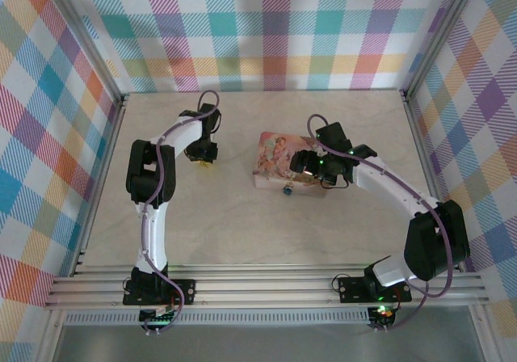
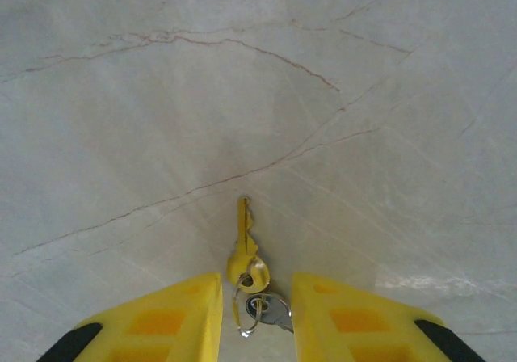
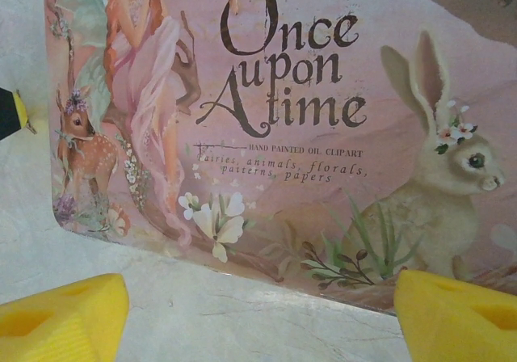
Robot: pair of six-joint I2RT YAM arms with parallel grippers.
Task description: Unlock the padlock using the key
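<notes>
The marble-look table [image 1: 218,225] carries the pink "Once upon a time" tin [image 3: 307,184], right of centre. The right gripper [image 3: 258,313] hangs over the tin's near edge, jaws wide and empty. Left of the tin, the left gripper [image 2: 257,285] has its jaws narrow around a brass key [image 2: 241,237] and its ring, which also carries a silver key [image 2: 271,310]. I cannot tell whether the jaws are pinching them. The tiny blue padlock [image 1: 287,191] lies just beside the tin's near edge. The step would go best with the brass key's bow clamped squarely and its blade left free and straight, before it is carried right.
</notes>
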